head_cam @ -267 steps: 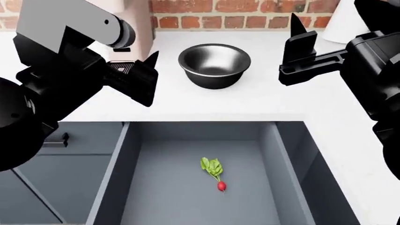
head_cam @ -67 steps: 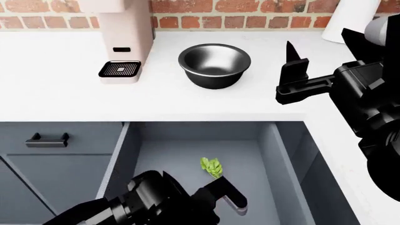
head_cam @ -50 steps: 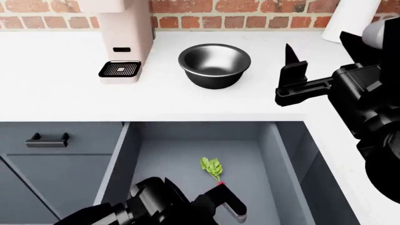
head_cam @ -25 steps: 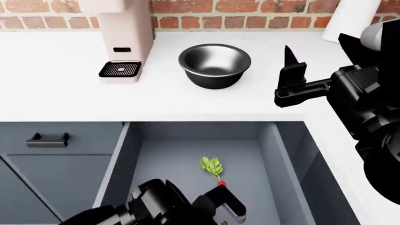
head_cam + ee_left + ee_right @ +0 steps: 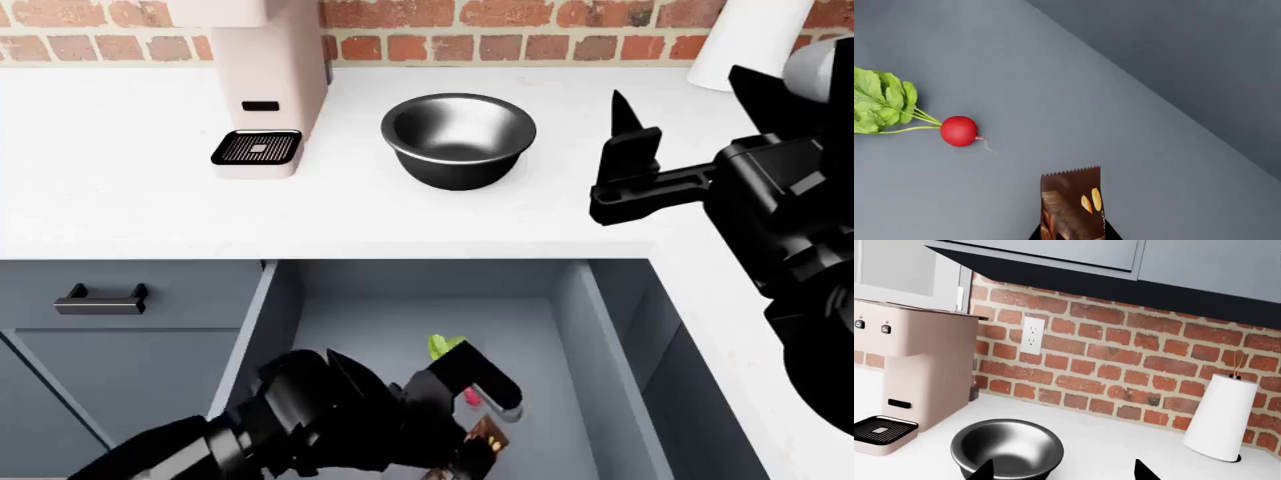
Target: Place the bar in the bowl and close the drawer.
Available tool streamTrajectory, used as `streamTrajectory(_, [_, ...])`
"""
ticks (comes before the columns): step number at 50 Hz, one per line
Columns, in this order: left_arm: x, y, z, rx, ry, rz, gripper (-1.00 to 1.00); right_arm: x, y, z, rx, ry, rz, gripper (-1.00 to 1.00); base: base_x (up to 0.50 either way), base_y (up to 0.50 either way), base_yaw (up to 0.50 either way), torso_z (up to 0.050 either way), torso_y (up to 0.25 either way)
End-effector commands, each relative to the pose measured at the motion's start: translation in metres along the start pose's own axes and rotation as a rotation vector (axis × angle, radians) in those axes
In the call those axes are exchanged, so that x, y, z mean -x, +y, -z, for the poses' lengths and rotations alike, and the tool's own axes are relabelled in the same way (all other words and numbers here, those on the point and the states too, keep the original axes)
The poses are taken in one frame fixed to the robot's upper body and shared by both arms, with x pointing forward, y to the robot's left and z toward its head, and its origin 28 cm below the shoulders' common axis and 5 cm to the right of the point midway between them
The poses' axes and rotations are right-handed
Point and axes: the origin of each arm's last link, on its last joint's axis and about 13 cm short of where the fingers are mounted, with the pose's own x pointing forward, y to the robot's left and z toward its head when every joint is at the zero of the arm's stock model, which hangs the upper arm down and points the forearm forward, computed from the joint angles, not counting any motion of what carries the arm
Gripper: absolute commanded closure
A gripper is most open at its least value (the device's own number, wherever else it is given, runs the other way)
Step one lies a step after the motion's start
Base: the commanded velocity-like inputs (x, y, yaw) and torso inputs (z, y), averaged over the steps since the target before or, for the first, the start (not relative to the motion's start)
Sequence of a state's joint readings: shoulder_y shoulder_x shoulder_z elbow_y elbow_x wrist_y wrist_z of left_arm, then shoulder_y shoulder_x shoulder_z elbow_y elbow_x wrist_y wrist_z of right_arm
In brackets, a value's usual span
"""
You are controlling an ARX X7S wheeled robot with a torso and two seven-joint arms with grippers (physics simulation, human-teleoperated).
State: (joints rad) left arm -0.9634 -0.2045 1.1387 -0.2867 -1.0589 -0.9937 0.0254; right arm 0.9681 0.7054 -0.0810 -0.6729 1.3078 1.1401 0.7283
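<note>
Left gripper (image 5: 487, 425) lifted, jaws clamping bar (image 5: 1071, 205), lower end cropped | radish (image 5: 470, 397) half-hidden | right jaws parted

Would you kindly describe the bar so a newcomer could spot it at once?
Look into the open blue-grey drawer below the white counter. At its floor, the left gripper holds the bar: a flat brown wrapper with a serrated edge, unlike the round red radish with green leaves nearby.

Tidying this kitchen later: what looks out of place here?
A loose radish with leaves lies on the bare floor of the open drawer, beside the bar at the left gripper. Nothing is spilled or damaged.
</note>
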Motion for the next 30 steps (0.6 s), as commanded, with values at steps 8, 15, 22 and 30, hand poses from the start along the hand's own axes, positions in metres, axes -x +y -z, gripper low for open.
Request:
streamTrajectory(8, [0.063,0.000,-0.053,-0.031,-0.262,-0.125,1.00,0.004,0.002,-0.005,-0.023,-0.046,-0.019,-1.00,0.00,0.00,0.00,0.000,0.000])
streamTrajectory(15, [0.093,0.003,-0.084,-0.043,-0.387,-0.163,1.00,0.005,0.001,-0.006,-0.027,-0.051,-0.014,-1.00,0.00,0.00,0.00,0.000,0.000])
streamTrajectory(22, [0.122,0.010,-0.120,-0.068,-0.510,-0.223,1.00,0.007,0.000,-0.007,-0.026,-0.057,-0.011,-1.00,0.00,0.00,0.00,0.000,0.000])
streamTrajectory(30, [0.139,0.024,-0.158,-0.064,-0.610,-0.317,1.00,0.010,-0.003,-0.006,-0.033,-0.058,-0.003,-1.00,0.00,0.00,0.00,0.000,0.000])
